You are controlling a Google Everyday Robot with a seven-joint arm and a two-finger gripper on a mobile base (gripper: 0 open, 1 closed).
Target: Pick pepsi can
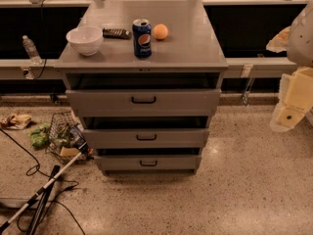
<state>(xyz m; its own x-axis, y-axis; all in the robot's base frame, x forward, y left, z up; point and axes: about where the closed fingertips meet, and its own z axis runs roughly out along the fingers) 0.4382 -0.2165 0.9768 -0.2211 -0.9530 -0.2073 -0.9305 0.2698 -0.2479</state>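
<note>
The pepsi can is dark blue with a silver top and a round logo. It stands upright near the middle of the grey drawer cabinet's top, between a white bowl on its left and an orange fruit to its right rear. My gripper is at the right edge of the view, on a cream-coloured arm. It is well to the right of the cabinet, higher than its top, and far from the can. It holds nothing that I can see.
A dark flat object lies behind the bowl. The cabinet's three drawers stand slightly open. A wire basket, cables, rods and litter lie on the floor at the left. A water bottle stands on a ledge at the far left.
</note>
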